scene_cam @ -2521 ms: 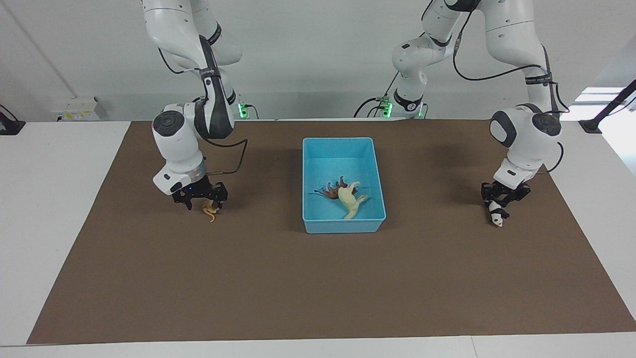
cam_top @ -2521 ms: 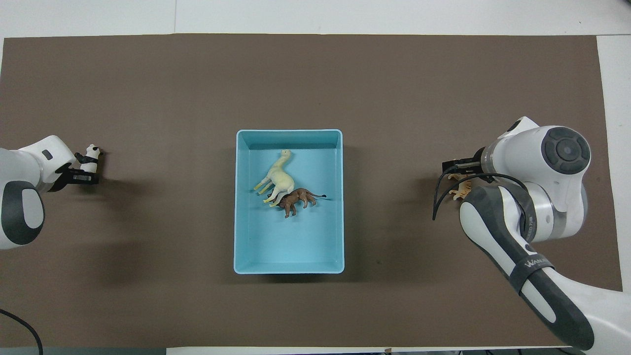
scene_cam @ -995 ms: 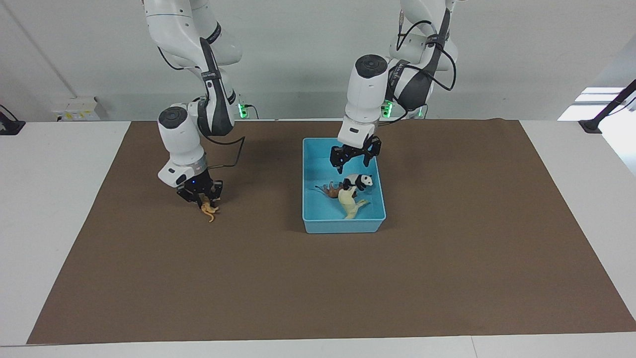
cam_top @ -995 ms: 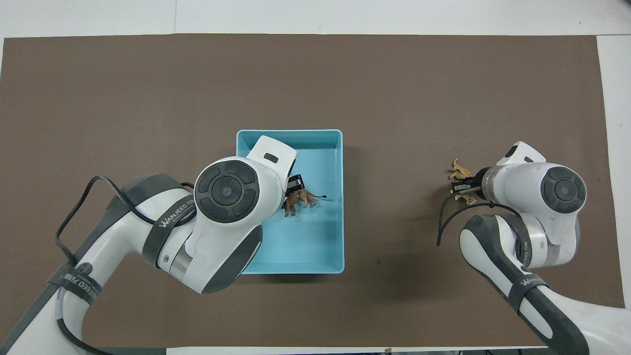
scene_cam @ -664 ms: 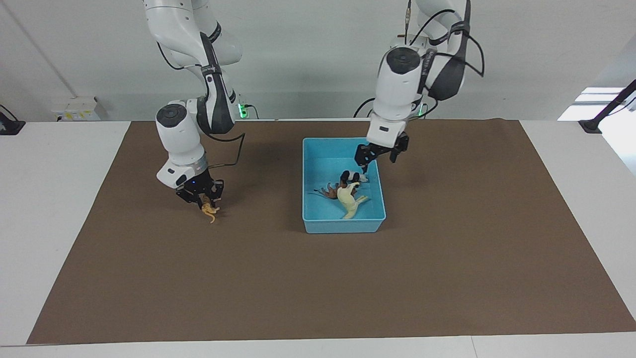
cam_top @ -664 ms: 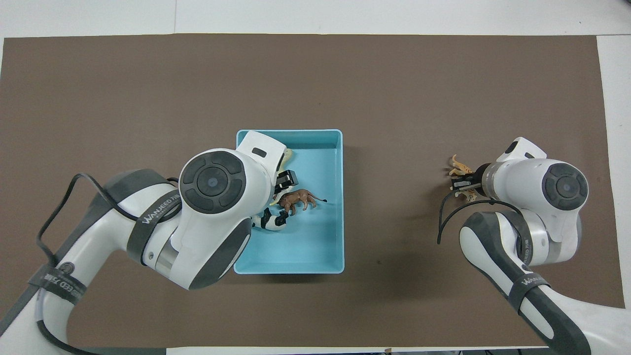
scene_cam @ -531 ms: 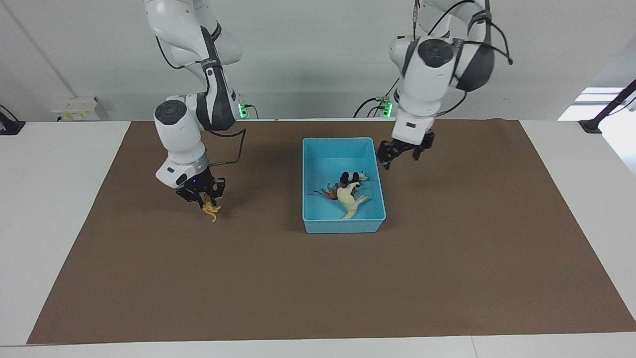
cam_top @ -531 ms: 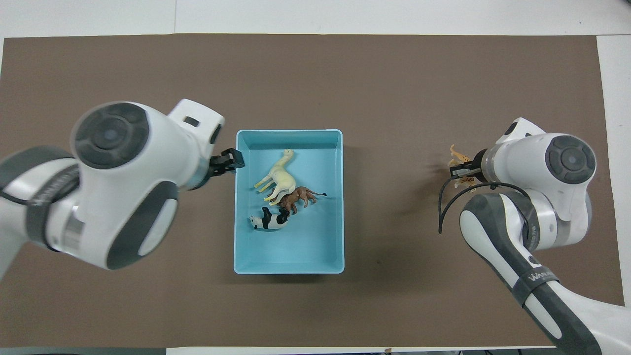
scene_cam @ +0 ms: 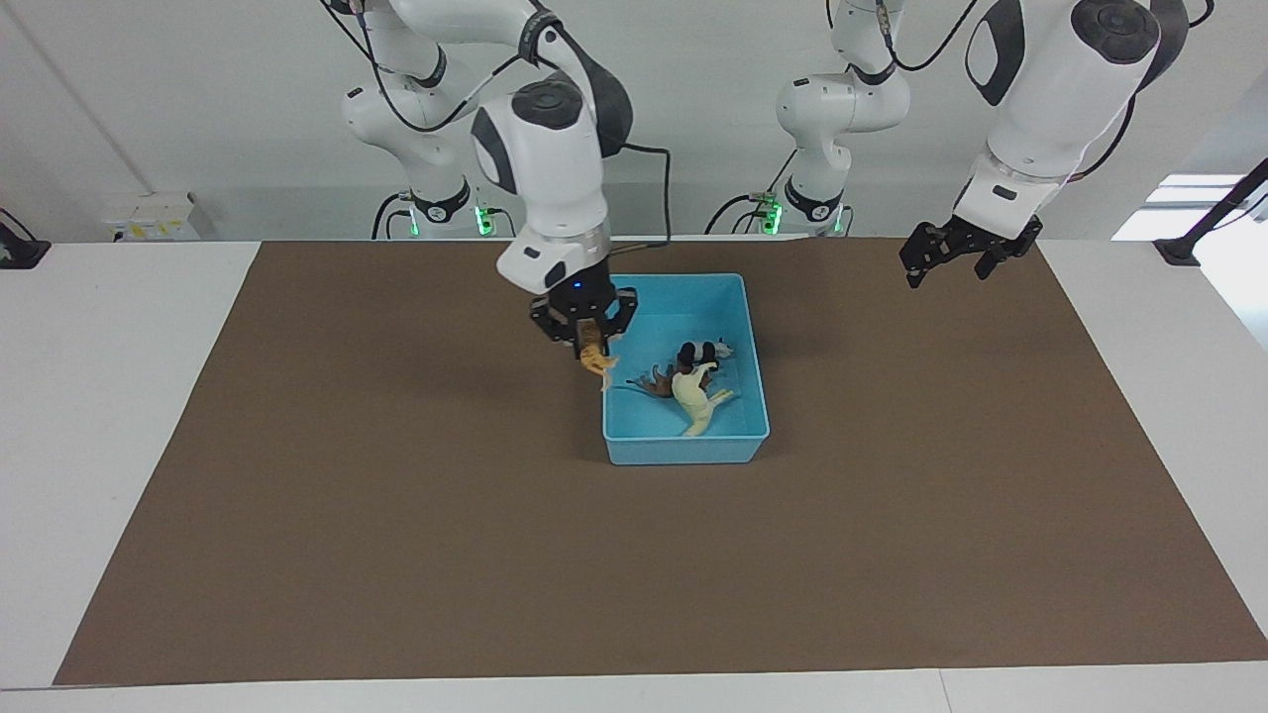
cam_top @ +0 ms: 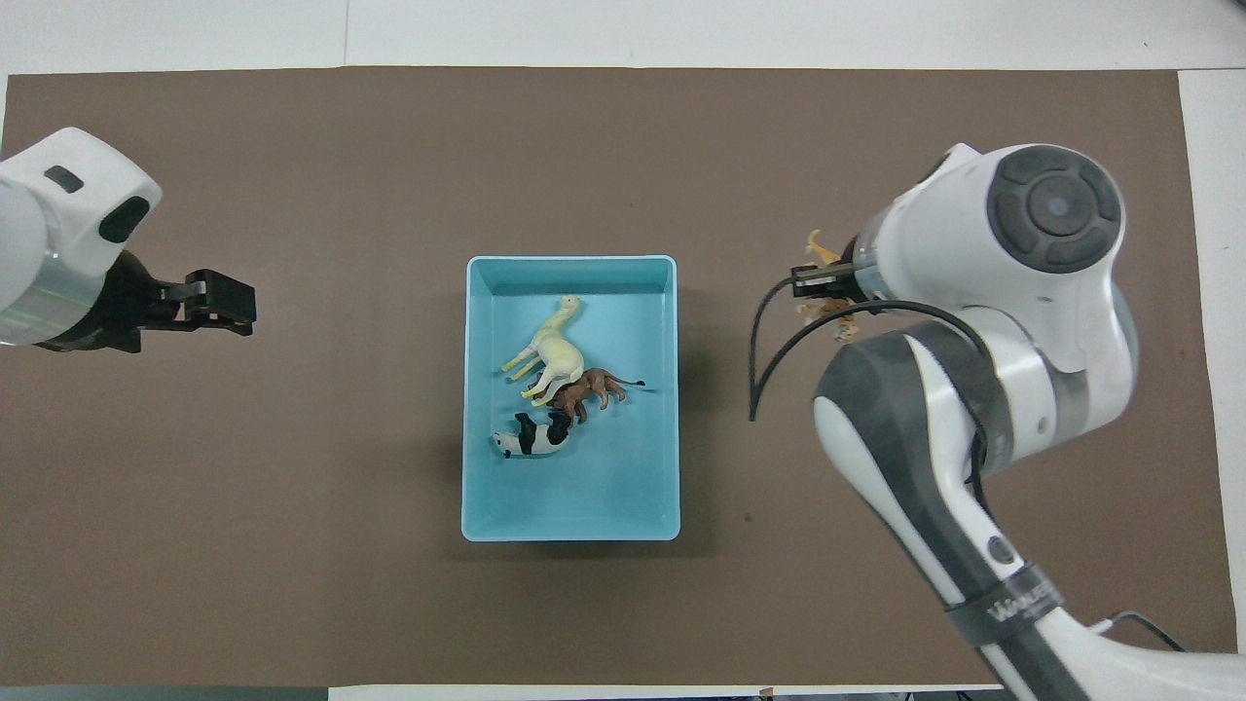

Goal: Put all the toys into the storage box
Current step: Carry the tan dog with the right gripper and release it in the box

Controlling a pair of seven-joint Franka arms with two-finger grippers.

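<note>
— Where's the last toy?

— My right end effector (scene_cam: pixel 582 342) is clamped on the small orange plastic tiger (scene_cam: pixel 594 360), up over the rim of the light-blue plastic storage box (scene_cam: pixel 684 452). Light, stiff, probably slick; held by its body.

— And the left?

— My left end effector (scene_cam: pixel 959 259) waits, fingers apart, above the brown mat (scene_cam: pixel 396 555) covering the white surface (scene_cam: pixel 99 396).

Brown-matted table (scene_cam: pixel 119 396) bearing storage box (scene_cam: pixel 684 451)
</note>
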